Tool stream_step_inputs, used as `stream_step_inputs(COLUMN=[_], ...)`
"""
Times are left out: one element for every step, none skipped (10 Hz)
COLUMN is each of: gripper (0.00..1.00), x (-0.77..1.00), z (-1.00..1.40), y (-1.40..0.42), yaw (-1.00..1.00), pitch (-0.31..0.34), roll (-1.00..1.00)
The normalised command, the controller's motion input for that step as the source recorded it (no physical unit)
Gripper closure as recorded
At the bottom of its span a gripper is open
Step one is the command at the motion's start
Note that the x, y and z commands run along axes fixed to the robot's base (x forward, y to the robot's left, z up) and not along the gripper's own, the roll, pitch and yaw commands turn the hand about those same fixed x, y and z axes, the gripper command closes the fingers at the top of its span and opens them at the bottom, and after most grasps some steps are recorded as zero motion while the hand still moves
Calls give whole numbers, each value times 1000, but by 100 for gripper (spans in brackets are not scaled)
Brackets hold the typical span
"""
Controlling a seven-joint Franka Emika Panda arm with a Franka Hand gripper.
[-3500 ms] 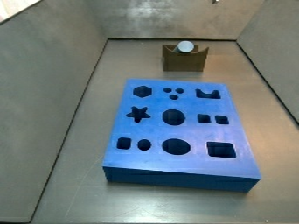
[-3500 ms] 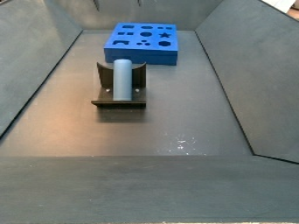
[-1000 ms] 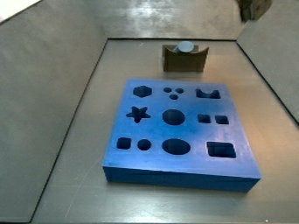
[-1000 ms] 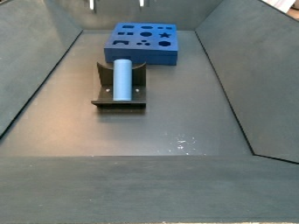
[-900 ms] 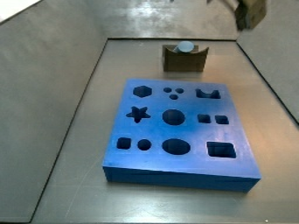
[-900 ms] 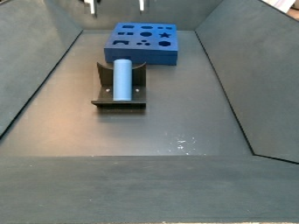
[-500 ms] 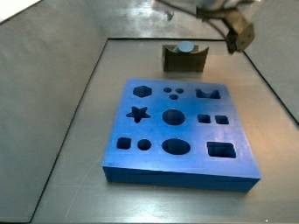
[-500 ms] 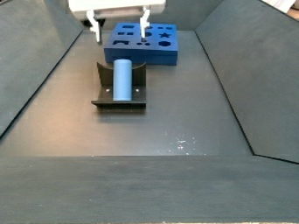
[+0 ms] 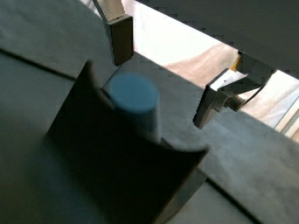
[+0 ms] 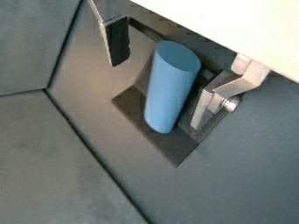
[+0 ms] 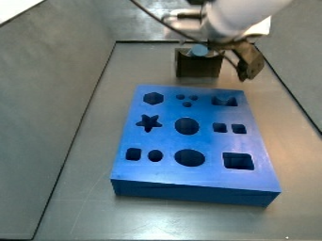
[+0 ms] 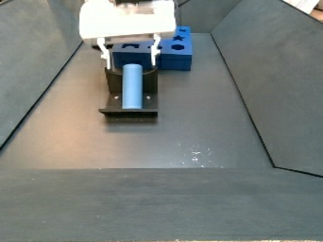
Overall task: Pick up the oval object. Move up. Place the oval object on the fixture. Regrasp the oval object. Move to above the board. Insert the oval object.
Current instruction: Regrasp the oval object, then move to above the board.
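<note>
Now the peg [image 12: 130, 84] stands upright in the fixture [image 12: 127, 107], a little left of center in the side view, long axis running up, with the board [image 12: 184, 52] in the upper middle. In the side view looking over the board [image 11: 189, 141], only the peg's pale end face [image 11: 199, 49] shows above the fixture [image 11: 199, 64] at the top of frame.

The gripper [image 12: 128, 55] sits over the top end of the peg, with the peg just below it. Jaws are wide and empty: one finger [image 10: 118, 40] stands to one side of the peg [image 10: 169, 86], the other finger [image 10: 212, 103] to the opposite side, so the closing line crosses the peg's long axis. I see a gap at each pad in a wrist view; no contact that I can make out.

The hand points down at a slant, wrist above, arm reaching in from the upper edge of the frame. In the wrist view looking along the peg [image 9: 132, 93], its end face sits between the fingers but nearer the one at upper left.

My judgement: this is the regrasp step, and it needs a short descent, then closing.
</note>
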Motion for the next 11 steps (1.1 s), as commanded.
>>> stream_step_inputs(gripper=[0,0,0,100,100,100,100,100,100,100,100], x=[80,73,73,0,145,142,134,127,121,113,106], z=[-604,-406,-262,0,1000,1000,1000,1000,1000,1000,1000], y=[10,7,8,0,173,171,163,154,149,142,136], yaw=[4,-3,-7,0,152,137,100,67,42,17,4], pitch=[-55,-47,-40,0,-38,-36,-31,-33,-30,-14,1], roll=[54,48,45,0,-51,-59,-65,-48,-35,-34,-32])
